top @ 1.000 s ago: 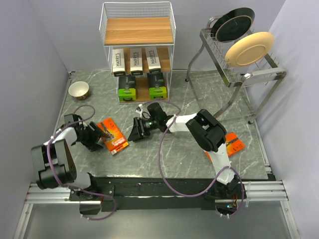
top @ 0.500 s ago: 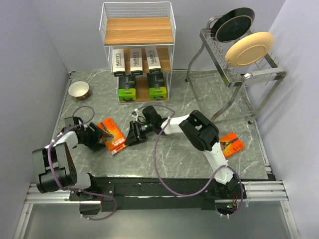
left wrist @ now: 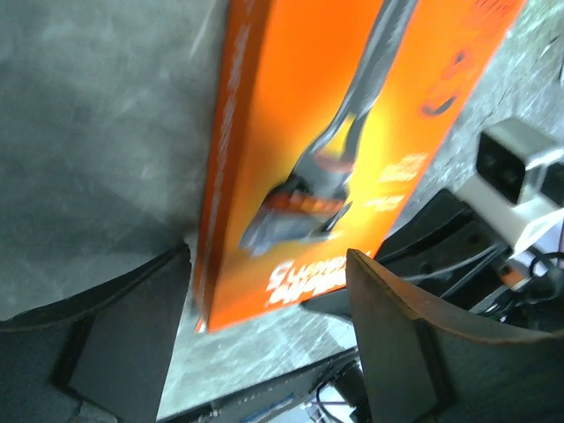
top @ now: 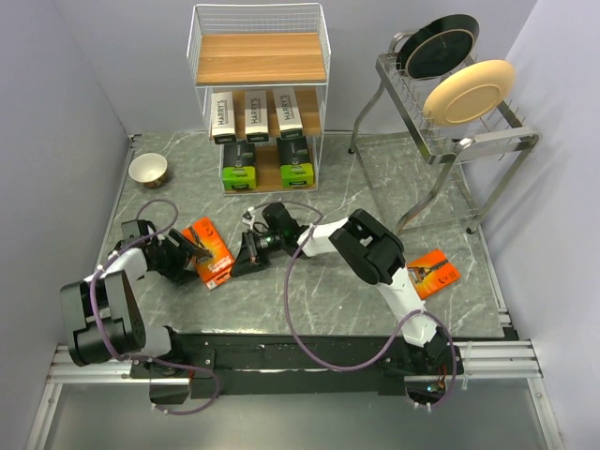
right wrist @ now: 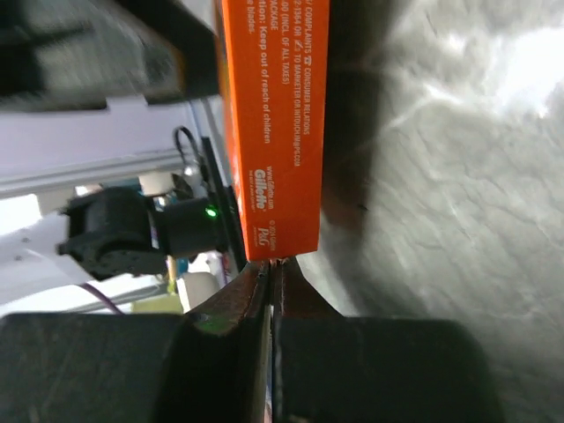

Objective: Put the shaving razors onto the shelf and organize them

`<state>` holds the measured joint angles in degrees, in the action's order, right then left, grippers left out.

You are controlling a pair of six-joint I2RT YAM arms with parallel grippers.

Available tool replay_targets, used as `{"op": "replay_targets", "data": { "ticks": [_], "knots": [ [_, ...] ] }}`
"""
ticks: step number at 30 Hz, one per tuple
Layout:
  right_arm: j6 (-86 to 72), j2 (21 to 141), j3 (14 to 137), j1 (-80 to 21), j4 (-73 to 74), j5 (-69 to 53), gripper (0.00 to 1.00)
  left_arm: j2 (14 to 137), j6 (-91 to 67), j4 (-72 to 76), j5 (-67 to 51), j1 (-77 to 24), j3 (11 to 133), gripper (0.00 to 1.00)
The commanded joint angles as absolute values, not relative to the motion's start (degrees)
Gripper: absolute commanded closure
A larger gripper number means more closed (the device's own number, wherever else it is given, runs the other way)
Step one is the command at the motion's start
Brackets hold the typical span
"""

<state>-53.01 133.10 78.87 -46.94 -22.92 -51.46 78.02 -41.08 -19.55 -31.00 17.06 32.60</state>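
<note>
An orange razor pack (top: 210,251) lies flat on the marble table, left of centre. My left gripper (top: 190,255) is open, its fingers (left wrist: 97,344) on either side of the pack's (left wrist: 344,132) near end. My right gripper (top: 232,267) comes from the other side. It is shut, and its closed tips (right wrist: 275,262) touch the pack's narrow edge (right wrist: 273,123). A second orange pack (top: 432,272) lies far right. On the shelf (top: 259,58), three white HARRY'S boxes (top: 256,114) fill the middle tier and two black-and-green boxes (top: 239,167) stand on the bottom tier.
A small bowl (top: 148,170) sits at the left, near the wall. A grey metal dish rack (top: 466,142) stands at the back right with a black plate (top: 438,45) and a cream plate (top: 467,92). Purple cables loop over the table by both arms.
My right gripper has slid left across the table to the orange pack and closed. The left gripper has stayed open at the pack's left side.
</note>
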Motion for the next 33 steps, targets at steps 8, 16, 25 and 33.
{"op": "replay_targets", "data": {
  "ticks": [8,16,25,33],
  "knots": [
    [-68.64,127.35,78.66,-43.86,-35.06,-46.67,1.00,66.71,-42.79,-18.91,-34.28,18.54,27.09,0.31],
    [-69.52,128.58,80.95,-43.68,-34.63,-47.20,1.00,68.99,-49.39,-2.23,-40.93,19.07,21.01,0.32],
    [-68.12,127.18,78.49,-43.51,-31.30,-45.53,1.00,76.46,-61.78,17.92,-53.87,18.98,20.48,0.34],
    [-66.10,126.74,79.63,-43.59,-29.80,-46.05,1.00,82.61,-64.86,23.11,-52.65,18.98,21.80,0.36]
  ]
}}
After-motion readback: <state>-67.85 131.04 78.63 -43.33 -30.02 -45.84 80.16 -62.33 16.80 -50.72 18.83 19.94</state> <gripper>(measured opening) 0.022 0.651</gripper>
